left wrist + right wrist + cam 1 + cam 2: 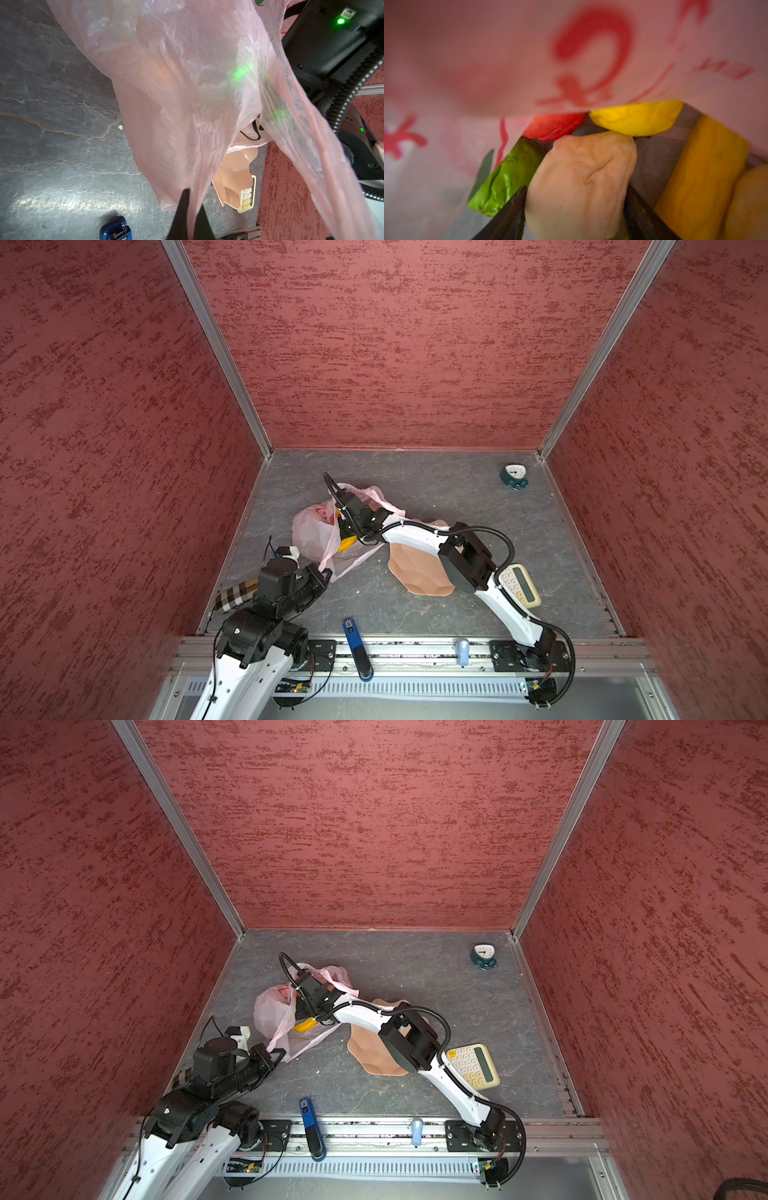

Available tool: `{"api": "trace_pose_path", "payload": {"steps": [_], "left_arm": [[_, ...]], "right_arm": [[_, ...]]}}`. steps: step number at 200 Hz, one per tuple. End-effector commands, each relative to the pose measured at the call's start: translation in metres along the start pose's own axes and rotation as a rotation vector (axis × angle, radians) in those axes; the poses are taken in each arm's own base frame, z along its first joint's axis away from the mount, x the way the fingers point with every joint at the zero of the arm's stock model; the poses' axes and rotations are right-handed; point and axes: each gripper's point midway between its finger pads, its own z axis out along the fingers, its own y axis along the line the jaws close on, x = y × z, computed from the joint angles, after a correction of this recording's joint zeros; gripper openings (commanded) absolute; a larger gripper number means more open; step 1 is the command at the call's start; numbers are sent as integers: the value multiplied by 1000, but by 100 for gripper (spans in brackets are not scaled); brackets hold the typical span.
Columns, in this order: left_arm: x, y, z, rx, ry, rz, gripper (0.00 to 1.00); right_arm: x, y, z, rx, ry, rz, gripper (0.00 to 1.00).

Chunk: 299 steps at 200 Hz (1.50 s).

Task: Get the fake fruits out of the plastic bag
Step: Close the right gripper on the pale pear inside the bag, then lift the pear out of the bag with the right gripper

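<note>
**Clerk:** Status of the removal?

**Inspector:** Not one fruit is out, as far as the views show. The plastic bag (309,531) lies crumpled on the table (415,489), towards its left side. No fruit shows on the bare table or in the visible part of the peach bowl (419,576) beside the bag. The right arm covers part of that bowl.

**Clerk:** Contents?

**Inspector:** Counted in the right wrist view, all inside the film: a beige ball (581,162), a green fruit (506,178), a red fruit (554,126), a small yellow fruit (637,118) and the banana (702,172). One more rounded, orange-tinted shape at the picture's edge is too blurred to name.

**Clerk:** The pincers?

**Inspector:** The left pincer (194,199) is closed tight on a fold of the bag near its mouth, holding the film up and taut. The right pincer (576,188) is inside the bag with its jaws set wide, one at each flank of the beige ball and seemingly touching it. Whether they have it clamped I cannot tell.

**Clerk:** Your assessment?

**Inspector:** The opening stage is done: the mouth is held and the first fruit is bracketed. What remains, in my judgement, is to secure that ball, lift it clear, then do the same for every other piece. Practically the whole job is outstanding.
</note>
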Motion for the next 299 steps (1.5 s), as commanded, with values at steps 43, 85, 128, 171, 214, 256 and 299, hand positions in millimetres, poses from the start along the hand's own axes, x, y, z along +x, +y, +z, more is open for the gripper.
{"api": "trace_pose_path", "payload": {"steps": [43,85,128,171,214,256,299], "left_arm": [[-9,-2,0,-8,-43,8,7],[-22,-13,5,15,-93,16,7],[-42,-25,6,18,-172,47,7],[-47,-28,9,20,-193,57,7],[-49,-29,11,19,-203,72,7],[-51,-29,12,11,-206,89,7],[-51,-30,15,11,-200,95,7]], "right_arm": [[-1,-11,1,38,-15,1,50],[-15,7,-29,-23,-49,-53,41],[-14,21,-66,-86,-42,-89,40],[-10,31,-105,-143,-38,-124,39],[-4,45,-148,-215,-24,-185,39],[-12,54,-198,-245,-76,-249,38],[-31,71,-246,-287,-159,-309,37]]}}
